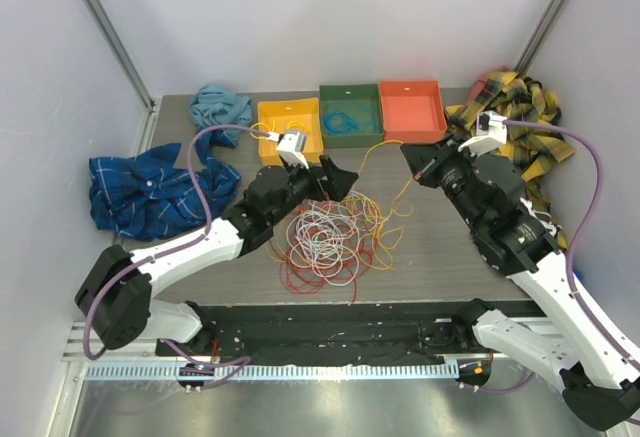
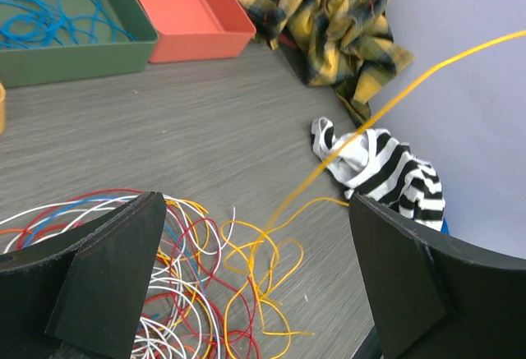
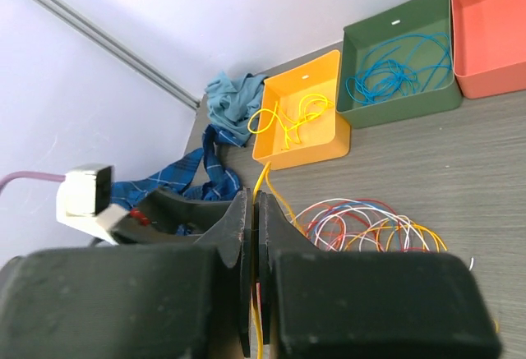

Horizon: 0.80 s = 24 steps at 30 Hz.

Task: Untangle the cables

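The cables (image 1: 328,239) lie in a loose tangle of red, white, orange and yellow loops mid-table; the tangle also shows in the left wrist view (image 2: 156,293) and the right wrist view (image 3: 370,227). My left gripper (image 1: 332,181) is open and empty, hovering over the tangle's far edge, its fingers wide apart in its own view (image 2: 259,281). My right gripper (image 1: 409,155) is shut on a yellow cable (image 1: 392,197), which is pinched between the closed fingers (image 3: 256,204). That yellow cable (image 2: 394,100) runs slack and slanting up from the tangle's right side.
A yellow bin (image 1: 290,129) holding yellow wire, a green bin (image 1: 350,114) holding blue wire and an orange-red bin (image 1: 412,109) stand at the back. A blue plaid cloth (image 1: 150,189) lies left, a teal cloth (image 1: 220,105) back left, a yellow plaid cloth (image 1: 520,127) right. A striped cloth (image 2: 386,166) lies nearby.
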Motion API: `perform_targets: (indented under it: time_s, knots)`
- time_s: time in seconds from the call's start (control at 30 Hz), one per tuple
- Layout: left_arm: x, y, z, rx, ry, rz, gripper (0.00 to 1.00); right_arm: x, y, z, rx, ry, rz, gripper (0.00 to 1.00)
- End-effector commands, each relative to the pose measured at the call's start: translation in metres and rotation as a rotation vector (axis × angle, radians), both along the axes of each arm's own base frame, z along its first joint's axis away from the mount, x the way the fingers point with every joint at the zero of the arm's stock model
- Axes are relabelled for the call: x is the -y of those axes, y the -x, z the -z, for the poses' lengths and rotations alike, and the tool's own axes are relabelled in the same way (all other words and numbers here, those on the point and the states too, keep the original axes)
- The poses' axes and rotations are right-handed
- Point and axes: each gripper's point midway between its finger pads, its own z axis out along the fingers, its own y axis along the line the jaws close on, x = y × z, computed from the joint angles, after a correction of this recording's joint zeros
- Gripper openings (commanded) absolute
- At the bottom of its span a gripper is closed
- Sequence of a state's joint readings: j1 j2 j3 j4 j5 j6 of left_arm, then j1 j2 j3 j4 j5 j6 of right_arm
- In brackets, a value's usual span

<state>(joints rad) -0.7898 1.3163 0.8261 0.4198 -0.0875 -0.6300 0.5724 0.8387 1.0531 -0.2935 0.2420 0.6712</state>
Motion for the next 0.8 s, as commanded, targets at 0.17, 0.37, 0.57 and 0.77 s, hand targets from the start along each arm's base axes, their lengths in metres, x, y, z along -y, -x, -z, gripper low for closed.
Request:
perform_targets:
  time_s: [0.17, 0.37, 0.57, 0.77]
  knots:
    - [0.035, -0.003, -0.008, 0.053, 0.046, 0.128, 0.93, -0.002, 0.014, -0.016, 0.041, -0.015, -0.052, 0.01]
    - [0.047, -0.005, -0.003, 0.054, 0.026, 0.165, 0.72, -0.003, 0.016, -0.013, 0.038, -0.011, -0.062, 0.01]
    - [0.057, -0.005, 0.004, 0.039, 0.022, 0.208, 0.57, -0.006, 0.016, -0.009, 0.027, -0.013, -0.075, 0.01]
    - [0.067, -0.009, 0.005, 0.038, 0.015, 0.232, 0.06, -0.008, 0.017, -0.009, 0.024, -0.017, -0.089, 0.01]
